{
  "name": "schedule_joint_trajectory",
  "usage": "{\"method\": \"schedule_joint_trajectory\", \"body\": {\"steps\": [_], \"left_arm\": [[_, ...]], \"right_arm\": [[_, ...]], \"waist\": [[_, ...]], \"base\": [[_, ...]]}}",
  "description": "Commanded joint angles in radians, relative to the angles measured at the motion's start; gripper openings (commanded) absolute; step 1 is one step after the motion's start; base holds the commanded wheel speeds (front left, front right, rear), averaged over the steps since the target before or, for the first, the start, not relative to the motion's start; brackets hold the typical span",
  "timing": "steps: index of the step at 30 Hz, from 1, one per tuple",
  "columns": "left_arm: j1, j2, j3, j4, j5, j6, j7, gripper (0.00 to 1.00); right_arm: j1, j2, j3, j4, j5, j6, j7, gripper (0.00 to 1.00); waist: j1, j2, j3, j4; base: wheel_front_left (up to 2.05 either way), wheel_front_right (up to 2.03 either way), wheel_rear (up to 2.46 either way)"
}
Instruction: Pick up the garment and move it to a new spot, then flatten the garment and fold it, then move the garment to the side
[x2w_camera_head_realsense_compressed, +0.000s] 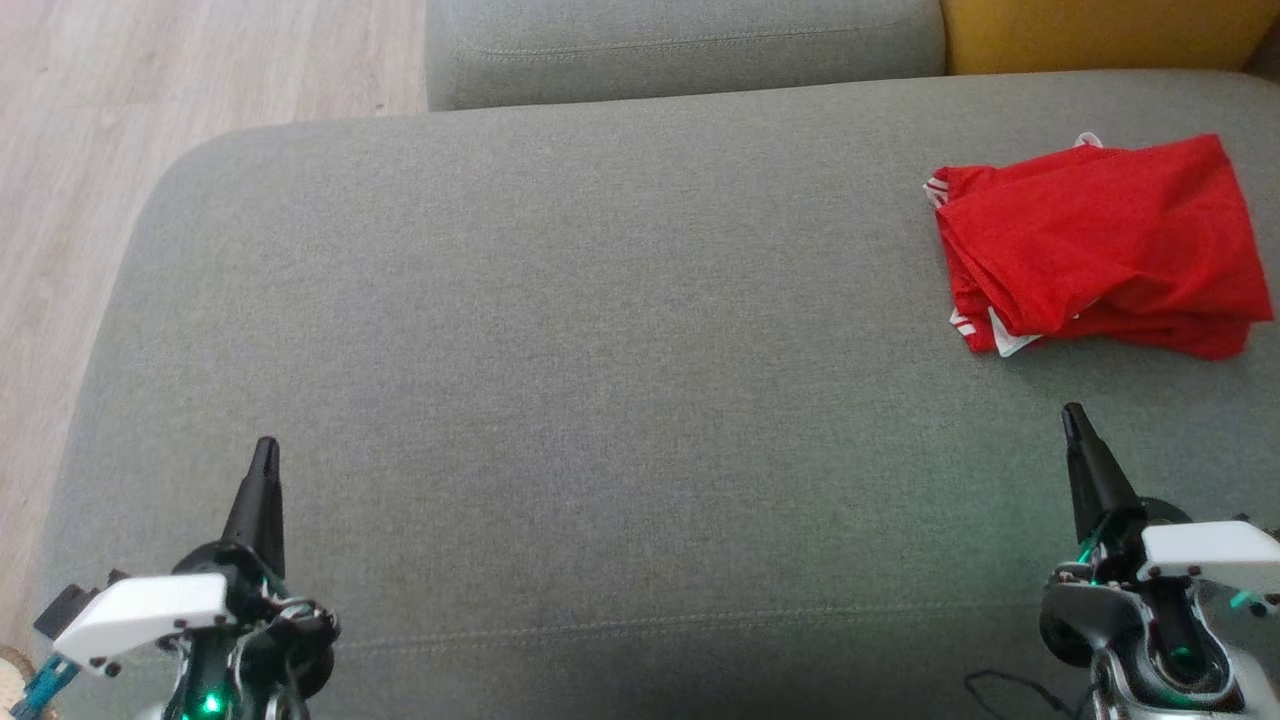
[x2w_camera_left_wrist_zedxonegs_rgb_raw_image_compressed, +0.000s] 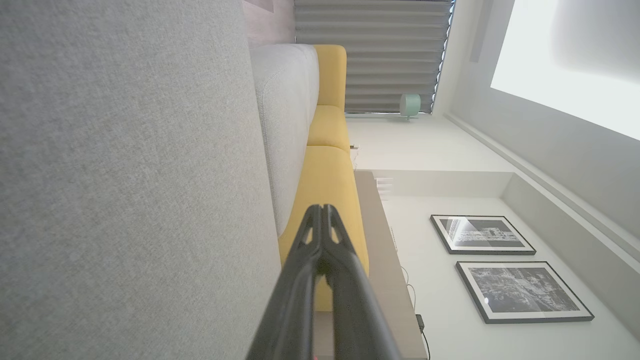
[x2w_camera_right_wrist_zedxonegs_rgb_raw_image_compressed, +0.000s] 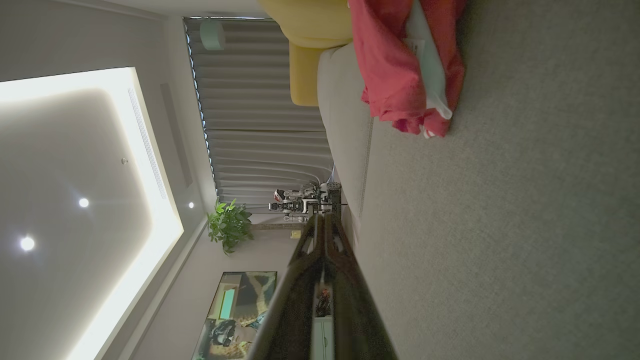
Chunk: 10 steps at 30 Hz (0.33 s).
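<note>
Grey sofa cushion (x2w_camera_head_realsense_compressed: 600, 350) spreads across the foreground of a living room, with pale wood floor (x2w_camera_head_realsense_compressed: 80, 150) to the robot's left and a yellow cushion (x2w_camera_head_realsense_compressed: 1100, 35) at the far right corner. A red garment (x2w_camera_head_realsense_compressed: 1100, 245) with white trim lies on the far right side of the grey seat, well apart from both arms. It is gathered into a rough, layered rectangle with a white edge peeking from its near corner. The right wrist view shows its folds stacked loosely, not pressed flat.

The left gripper (x2w_camera_head_realsense_compressed: 265, 450) and the right gripper (x2w_camera_head_realsense_compressed: 1073, 412) hover low at the near edge, one to each side, fingers pointing away from the robot. Both pairs of jaws are clenched tight, tip against tip, and grasp nothing. Their wide, symmetrical stance, away from the cloth, looks like a rest pose that gives the head camera an unobstructed look at the work.

The garment's place off to one side and its doubled-over shape suggest that the fold and the final shift aside may already be done. The bundle is untidy enough, though, that it could equally be a pile awaiting its first lift. If work remains, the right arm is the nearer one and would have to part its jaws before reaching forward.
</note>
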Motion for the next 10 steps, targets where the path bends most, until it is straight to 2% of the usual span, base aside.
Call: {"method": "schedule_joint_trajectory", "body": {"steps": [1,10], "left_arm": [[-0.057,0.014,0.036,-0.026,0.002,-0.007,0.008,0.0],[-0.058,0.012,0.039,-0.026,0.005,-0.007,0.011,0.0]], "right_arm": [[-0.018,0.004,0.018,-0.032,0.003,0.0,0.009,0.0],[-0.019,0.005,0.017,-0.032,0.002,0.0,0.01,0.0]], "waist": [[0.0,0.0,0.0,0.0],[0.0,0.0,0.0,0.0]], "base": [[0.0,0.0,0.0],[0.0,0.0,0.0]]}}
